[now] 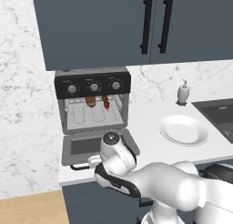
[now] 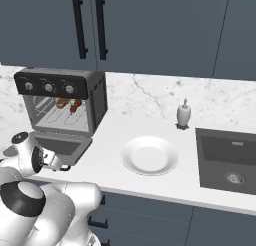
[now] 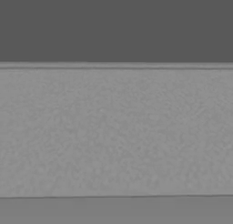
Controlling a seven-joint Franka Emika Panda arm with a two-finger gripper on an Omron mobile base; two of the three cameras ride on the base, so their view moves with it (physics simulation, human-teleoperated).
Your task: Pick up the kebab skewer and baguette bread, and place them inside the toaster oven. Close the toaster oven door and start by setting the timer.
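Observation:
The toaster oven (image 1: 93,86) stands at the counter's left end. Its door (image 1: 84,146) is dropped flat, with the black bar handle (image 1: 80,166) toward me. On the wire rack inside lie the baguette bread (image 1: 90,101) and, right of it, the kebab skewer (image 1: 105,101); both also appear from the right as baguette (image 2: 62,103) and skewer (image 2: 74,106). My gripper (image 1: 93,161) sits low at the door's front edge beside the handle, its fingers hidden behind the hand. In the hand view a flat grey surface lies very close, with a darker band above it.
A white plate (image 1: 184,129) rests on the counter right of the oven. A soap dispenser (image 1: 183,93) stands by the wall, with a dark sink (image 1: 218,114) at the far right. Dark cabinets (image 1: 136,22) hang above.

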